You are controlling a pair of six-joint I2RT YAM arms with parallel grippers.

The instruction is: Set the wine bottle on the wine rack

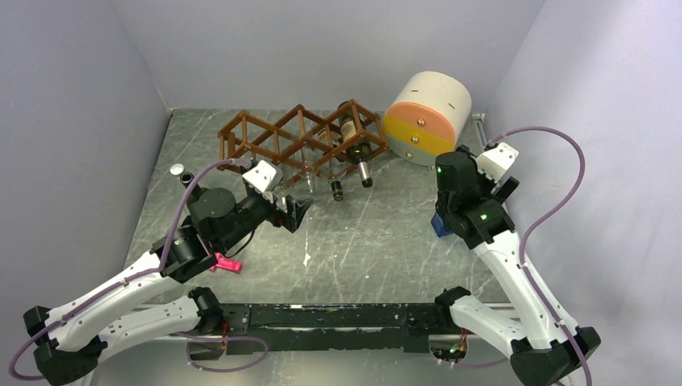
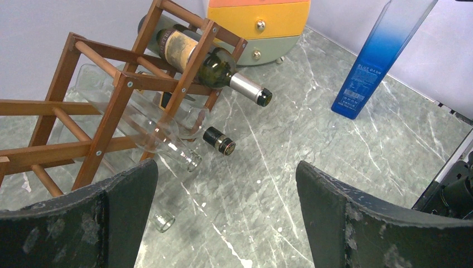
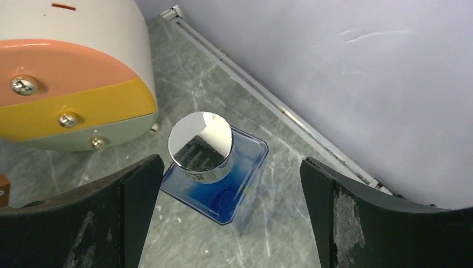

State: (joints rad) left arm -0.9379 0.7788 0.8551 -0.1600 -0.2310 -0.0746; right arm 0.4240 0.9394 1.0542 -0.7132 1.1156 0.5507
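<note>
The reddish-brown wooden wine rack (image 1: 277, 138) stands at the back left and also shows in the left wrist view (image 2: 114, 92). A dark green bottle (image 2: 209, 62), a clear bottle (image 2: 159, 137) and a dark-capped bottle (image 2: 219, 140) lie in its cells, necks pointing out. A tall blue square bottle (image 2: 379, 56) with a silver cap (image 3: 201, 146) stands upright on the right. My right gripper (image 3: 231, 218) is open above it, its fingers to either side and clear of it. My left gripper (image 1: 293, 211) is open and empty in front of the rack, as its wrist view (image 2: 226, 218) also shows.
A cream, orange and yellow cylinder with knobs (image 1: 426, 117) lies at the back right, close to the blue bottle. A clear bottle mouth (image 2: 162, 221) lies by my left finger. The tops of standing bottles show at the far left. A pink piece (image 1: 228, 263) is near the left arm.
</note>
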